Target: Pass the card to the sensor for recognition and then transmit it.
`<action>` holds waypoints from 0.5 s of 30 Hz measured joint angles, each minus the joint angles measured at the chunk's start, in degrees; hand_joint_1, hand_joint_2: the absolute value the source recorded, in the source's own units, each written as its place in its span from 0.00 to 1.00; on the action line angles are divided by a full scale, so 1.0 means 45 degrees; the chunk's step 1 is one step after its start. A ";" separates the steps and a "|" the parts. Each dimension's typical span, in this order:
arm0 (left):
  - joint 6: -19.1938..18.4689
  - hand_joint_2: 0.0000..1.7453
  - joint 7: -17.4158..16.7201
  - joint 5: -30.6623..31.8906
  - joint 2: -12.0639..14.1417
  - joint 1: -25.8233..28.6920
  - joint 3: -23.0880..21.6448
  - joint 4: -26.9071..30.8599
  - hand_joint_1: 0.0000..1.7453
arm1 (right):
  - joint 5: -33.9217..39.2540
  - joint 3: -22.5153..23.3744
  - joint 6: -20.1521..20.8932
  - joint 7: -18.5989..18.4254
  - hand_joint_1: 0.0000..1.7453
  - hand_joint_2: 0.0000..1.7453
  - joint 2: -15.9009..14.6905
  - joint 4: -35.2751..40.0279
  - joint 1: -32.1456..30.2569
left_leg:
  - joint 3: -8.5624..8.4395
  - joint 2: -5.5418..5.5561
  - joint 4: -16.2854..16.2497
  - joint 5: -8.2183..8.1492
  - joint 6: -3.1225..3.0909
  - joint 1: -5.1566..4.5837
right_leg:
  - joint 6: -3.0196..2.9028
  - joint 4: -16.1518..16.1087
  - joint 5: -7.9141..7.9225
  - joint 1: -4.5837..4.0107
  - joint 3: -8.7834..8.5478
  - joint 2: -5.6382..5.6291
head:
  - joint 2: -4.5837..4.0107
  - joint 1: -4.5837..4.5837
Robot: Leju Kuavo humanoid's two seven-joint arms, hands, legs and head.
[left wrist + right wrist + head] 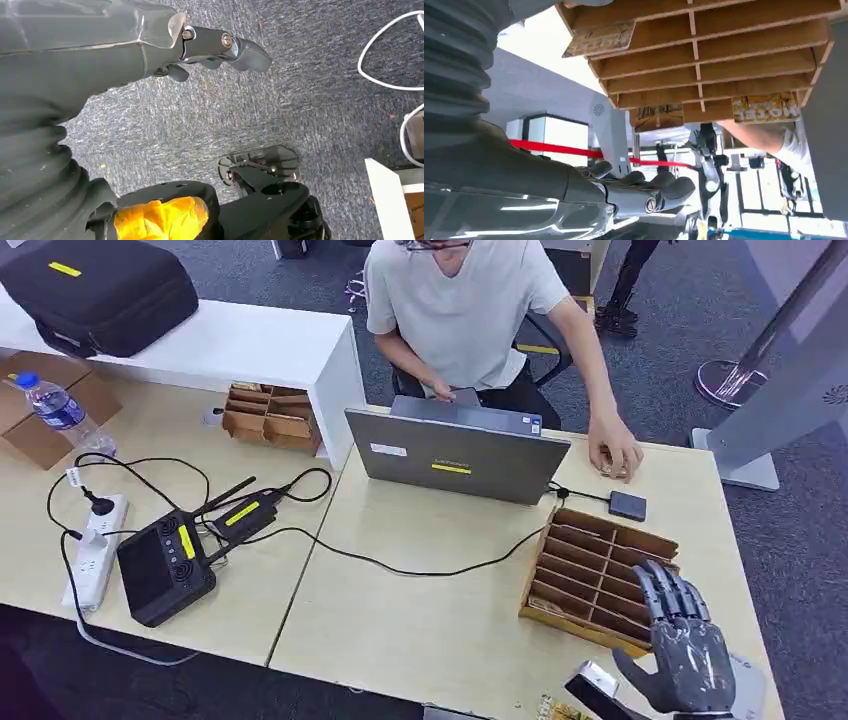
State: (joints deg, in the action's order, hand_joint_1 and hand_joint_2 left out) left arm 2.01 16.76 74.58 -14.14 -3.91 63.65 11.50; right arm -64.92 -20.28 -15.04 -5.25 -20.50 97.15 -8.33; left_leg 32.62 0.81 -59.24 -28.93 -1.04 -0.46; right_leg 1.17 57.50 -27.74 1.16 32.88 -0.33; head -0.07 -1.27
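Over the wooden rack [598, 575], right hand [682, 645] hovers, fingers together, holding nothing; cards [765, 107] sit in rack slots; sensor [627, 505] beside laptop [457, 453]; reach step, I'd say; next: pinch one card; left hand [220, 47] hangs empty, fingers loosely curled.

Grey right hand [684, 645], ribbed wrist cover [454, 60]
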 joint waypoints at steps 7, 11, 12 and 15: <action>0.0005 1.00 0.0000 -0.0029 0.0000 0.0000 0.0000 0.0000 0.00 | -0.0500 0.0787 -0.0806 0.0146 0.00 1.00 0.0340 -0.0175 -0.0322 | 0.0001 0.0000 0.0000 0.0000 0.0000 -0.0001 | 0.0000 0.0000 0.0000 0.0001 0.0000 0.0000 | 0.0000 0.0000; 0.0029 1.00 -0.0010 -0.0049 0.0000 0.0000 0.0000 0.0000 0.00 | -0.0505 0.1268 -0.0951 0.0214 0.00 1.00 0.0496 -0.0321 -0.0556 | 0.0000 -0.0001 0.0000 0.0000 0.0000 0.0000 | 0.0000 0.0000 0.0000 0.0000 0.0000 0.0000 | 0.0000 0.0005; 0.0053 1.00 -0.0010 -0.0053 0.0000 0.0000 0.0000 0.0000 0.00 | -0.0505 0.1340 -0.0970 0.0219 0.00 1.00 0.0524 -0.0345 -0.0609 | 0.0000 -0.0002 0.0000 0.0000 0.0000 0.0000 | 0.0000 0.0000 0.0000 0.0000 0.0000 -0.0001 | 0.0000 0.0000; 0.0097 1.00 -0.0010 -0.0053 0.0000 0.0001 0.0000 0.0000 0.00 | -0.0500 0.1501 -0.0980 0.0234 0.00 1.00 0.0651 -0.0369 -0.0808 | 0.0000 -0.0001 0.0000 0.0000 0.0000 0.0000 | 0.0000 0.0000 0.0000 0.0000 0.0000 0.0000 | 0.0000 0.0000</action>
State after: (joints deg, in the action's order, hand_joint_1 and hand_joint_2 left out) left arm 2.45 16.72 74.34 -14.14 -3.90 63.65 11.50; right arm -67.17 -13.53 -19.45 -4.20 -17.57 95.49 -11.96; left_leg 32.62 0.81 -59.24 -28.93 -1.04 -0.46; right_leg 1.17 57.50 -27.75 1.16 32.88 -0.33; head -0.07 -1.27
